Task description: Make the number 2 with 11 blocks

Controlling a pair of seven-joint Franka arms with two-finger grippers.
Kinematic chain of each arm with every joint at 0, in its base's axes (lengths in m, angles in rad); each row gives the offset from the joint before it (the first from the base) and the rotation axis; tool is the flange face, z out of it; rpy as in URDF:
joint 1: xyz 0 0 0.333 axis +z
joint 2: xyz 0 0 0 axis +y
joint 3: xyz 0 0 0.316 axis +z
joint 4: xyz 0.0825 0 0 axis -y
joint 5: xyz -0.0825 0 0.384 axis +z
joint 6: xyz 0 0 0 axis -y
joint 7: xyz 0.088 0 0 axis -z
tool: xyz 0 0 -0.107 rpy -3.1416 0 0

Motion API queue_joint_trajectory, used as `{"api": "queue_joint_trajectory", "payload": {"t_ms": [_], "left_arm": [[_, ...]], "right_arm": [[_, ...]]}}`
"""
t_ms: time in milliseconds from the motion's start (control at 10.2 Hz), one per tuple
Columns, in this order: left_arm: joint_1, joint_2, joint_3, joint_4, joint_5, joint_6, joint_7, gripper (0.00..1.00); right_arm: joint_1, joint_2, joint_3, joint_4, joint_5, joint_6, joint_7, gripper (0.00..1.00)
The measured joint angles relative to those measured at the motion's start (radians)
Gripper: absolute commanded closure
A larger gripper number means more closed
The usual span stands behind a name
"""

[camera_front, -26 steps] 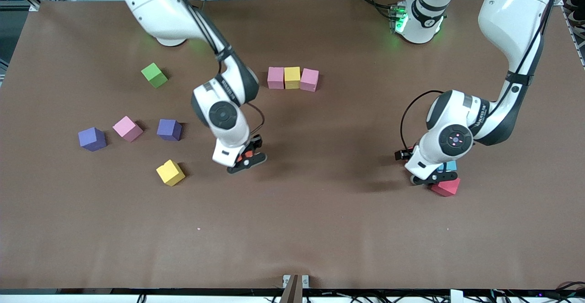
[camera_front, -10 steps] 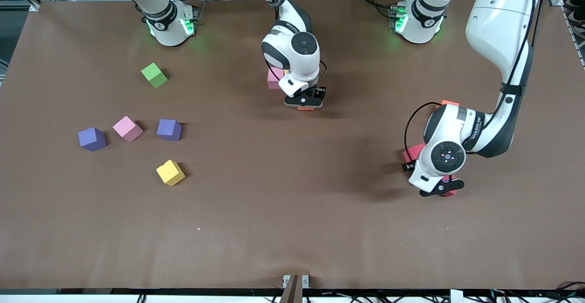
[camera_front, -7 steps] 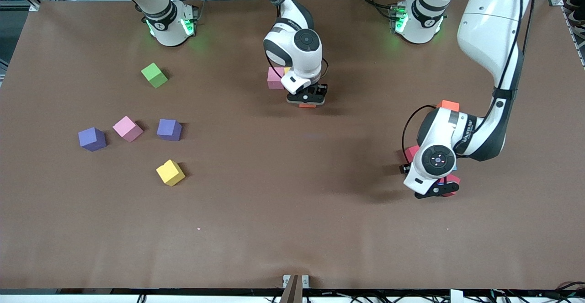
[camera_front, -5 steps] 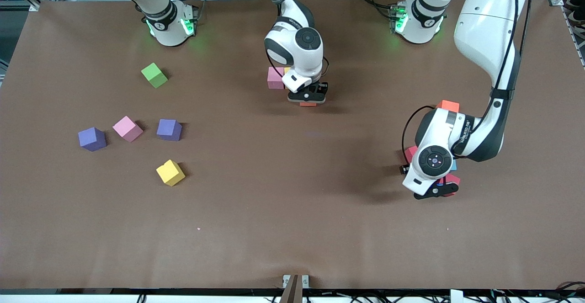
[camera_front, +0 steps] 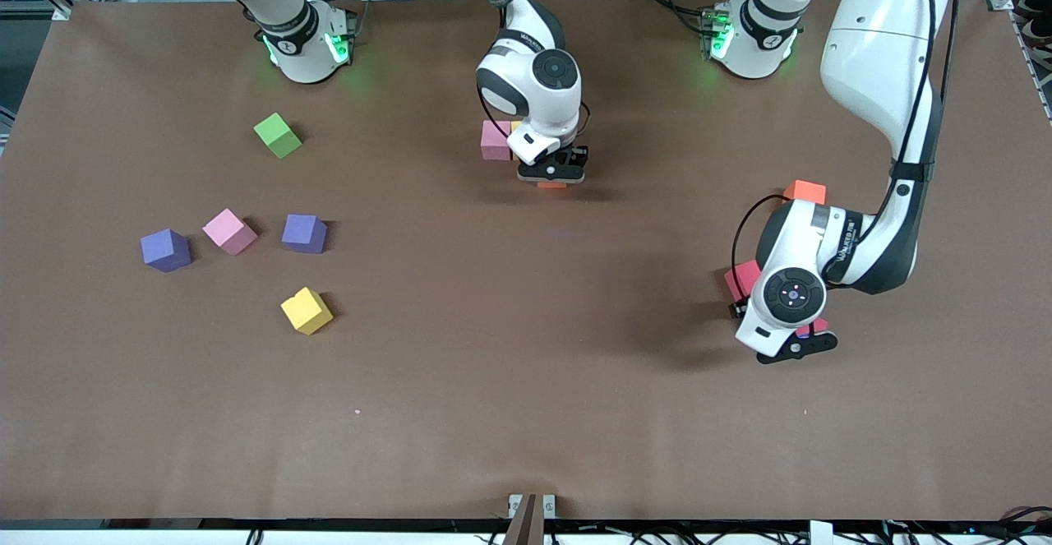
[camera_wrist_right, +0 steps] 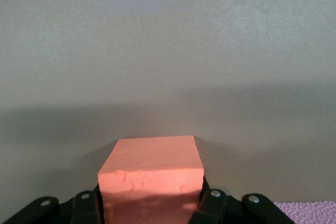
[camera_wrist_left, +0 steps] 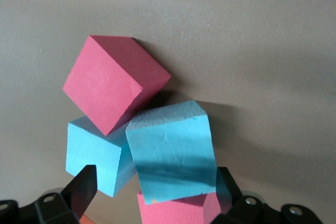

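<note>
**Orange cube going down beside the top row; left hand spread over a blue-and-red cluster**

The brown counter [camera_front: 526, 413] carries everything. The right arm reaches from its base to the middle of the counter, where the right hand [camera_front: 551, 173] is clenched on an orange block [camera_wrist_right: 151, 174], its fingers [camera_wrist_right: 85, 203] pressing two facing sides. It hangs just on the camera side of the started row, of which a pink block [camera_front: 495, 140] and a sliver of yellow show beside the wrist; the rest is hidden, so the number 2 is barely begun.

The left hand [camera_front: 795, 346] stands released, fingers wide, low over a tight cluster toward the left arm's end: two light blue blocks [camera_wrist_left: 170, 150] touching, a tilted red block [camera_wrist_left: 113, 90] leaning on them, another red one under the hand. A second orange block [camera_front: 805, 191] lies beside that arm.

Toward the right arm's end lie loose blocks well apart: two purple [camera_front: 166, 249], a pink one [camera_front: 229, 231] between them, a yellow [camera_front: 306, 310], and the green cube [camera_front: 278, 135], which is no part of the digit.

The cubes look like light, matte foam: grippy, yielding, not fragile. Take each by two flat parallel faces, low and square; the tilted red one may well topple if nudged.
</note>
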Motion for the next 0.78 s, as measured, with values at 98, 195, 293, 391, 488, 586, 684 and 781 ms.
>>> {"api": "queue_joint_trajectory", "payload": {"t_ms": [98,195,293,391,488,586,684,781], "left_arm": [[-0.002,0.005,0.005,0.010,-0.004,0.000,0.000,0.00],[-0.003,0.008,0.008,0.017,-0.011,0.000,0.000,0.00],[-0.008,0.012,0.013,0.027,-0.023,0.000,0.000,0.00],[-0.017,0.018,0.024,0.037,-0.038,0.000,0.000,0.00],[-0.031,0.026,0.038,0.047,-0.054,0.000,0.000,0.00],[-0.045,0.037,0.051,0.056,-0.063,0.000,0.000,0.00],[-0.057,0.047,0.062,0.065,-0.064,0.000,0.000,0.00],[-0.063,0.056,0.066,0.070,-0.065,0.000,0.000,0.00]], "right_arm": [[0.002,0.000,0.000,0.000,0.000,-0.001,0.000,0.85],[0.004,0.000,0.000,0.000,0.000,-0.001,0.000,0.85],[0.005,0.000,0.000,-0.001,0.000,-0.001,0.000,0.84],[0.005,0.000,0.000,-0.001,0.000,-0.001,0.001,0.84],[0.006,0.000,0.000,-0.001,0.000,0.000,0.005,0.84],[0.009,0.000,0.000,-0.001,0.000,0.000,0.009,0.84],[0.011,0.000,0.000,-0.001,0.000,0.000,0.012,0.83],[0.014,0.000,0.000,-0.001,0.000,0.000,0.016,0.80]]}}
